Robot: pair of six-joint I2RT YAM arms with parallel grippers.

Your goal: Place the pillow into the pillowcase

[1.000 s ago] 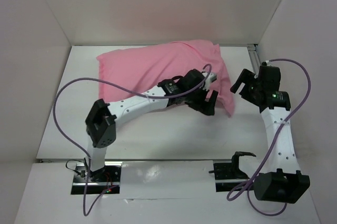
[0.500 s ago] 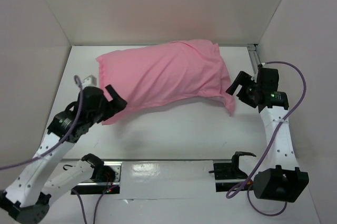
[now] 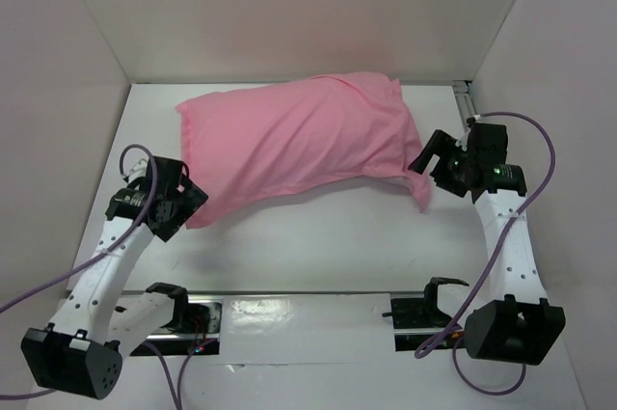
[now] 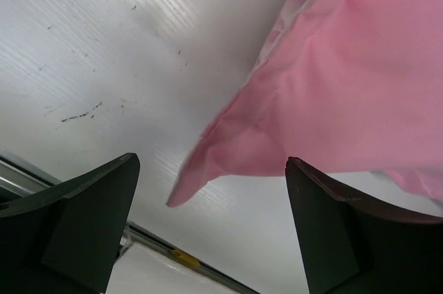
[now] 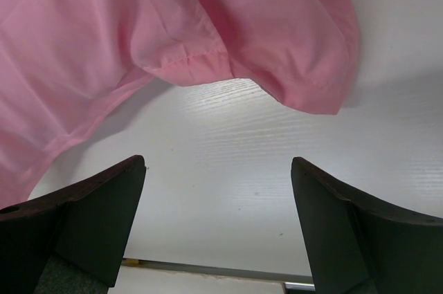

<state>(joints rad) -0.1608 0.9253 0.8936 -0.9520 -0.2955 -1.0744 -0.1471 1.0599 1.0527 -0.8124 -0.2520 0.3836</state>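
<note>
The pink pillowcase (image 3: pixel 299 145) lies plump and slanted across the back of the table. Its lower left corner (image 4: pixel 201 173) points down between my left fingers, and its loose right end (image 5: pixel 304 66) hangs in folds. No white pillow shows in any view. My left gripper (image 3: pixel 191 200) stands open at that lower left corner, its jaws (image 4: pixel 211 166) wide apart on either side of the corner tip without closing on it. My right gripper (image 3: pixel 425 157) is open beside the right end. Only bare table lies between its jaws (image 5: pixel 218 162), just below the pink hem.
White walls close in the table on the left, back and right. A metal rail (image 3: pixel 299 309) with the arm bases runs along the near edge, and a bracket (image 3: pixel 467 92) sits at the back right corner. Purple cables (image 3: pixel 540 130) loop off both arms.
The left arm has swung from over the pillowcase's right part back to its lower left corner. The right gripper has edged slightly toward the right end. The pillowcase lies as before.
</note>
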